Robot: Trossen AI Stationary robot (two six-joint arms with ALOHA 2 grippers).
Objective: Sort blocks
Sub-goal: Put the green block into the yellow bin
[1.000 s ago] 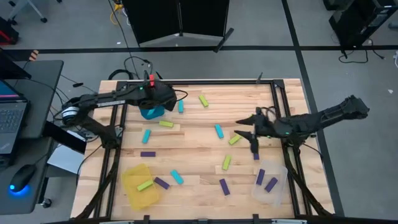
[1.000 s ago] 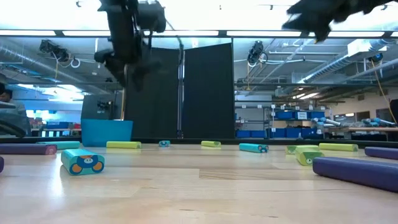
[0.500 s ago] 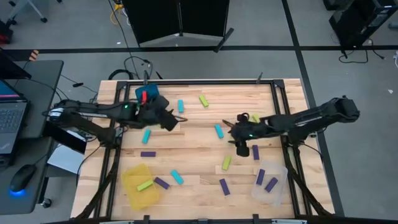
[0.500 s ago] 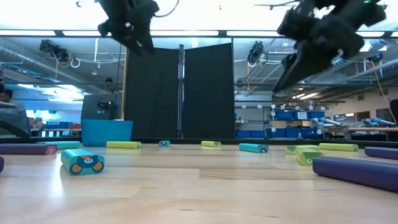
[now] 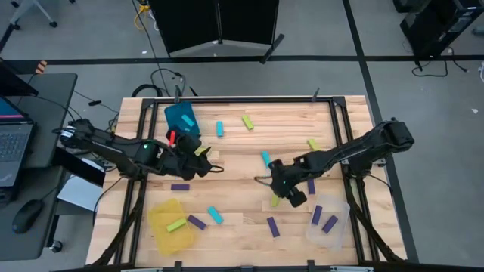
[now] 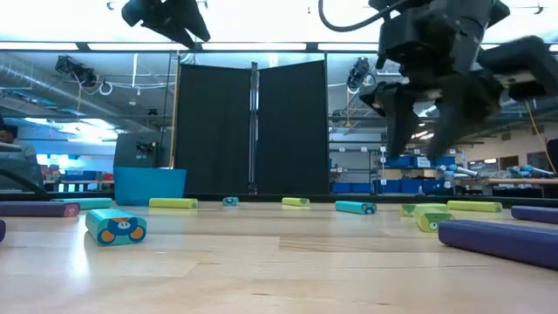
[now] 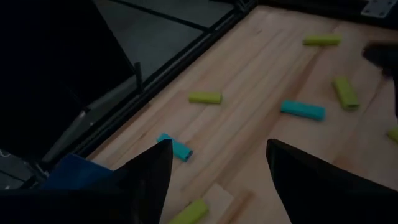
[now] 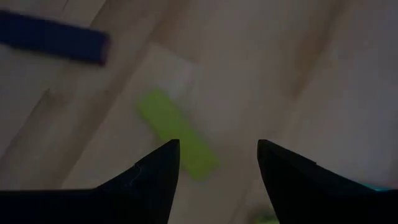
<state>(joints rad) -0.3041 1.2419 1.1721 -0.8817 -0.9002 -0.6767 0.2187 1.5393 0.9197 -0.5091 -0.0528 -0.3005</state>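
My right claw, fingers spread, hangs right above the small lime-green rectangular block, its long axis slanting across the gap; left claw, spread, waits farther away.

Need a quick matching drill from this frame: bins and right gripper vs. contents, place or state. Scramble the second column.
1. yellow bin
2. clear bin
3. teal bin
4. right gripper

a. holds two purple blocks
b. open above a loose lime block
c. holds one binned lime block
d. top left of the table in the high view

Pairs: 1-c, 2-a, 3-d, 4-b
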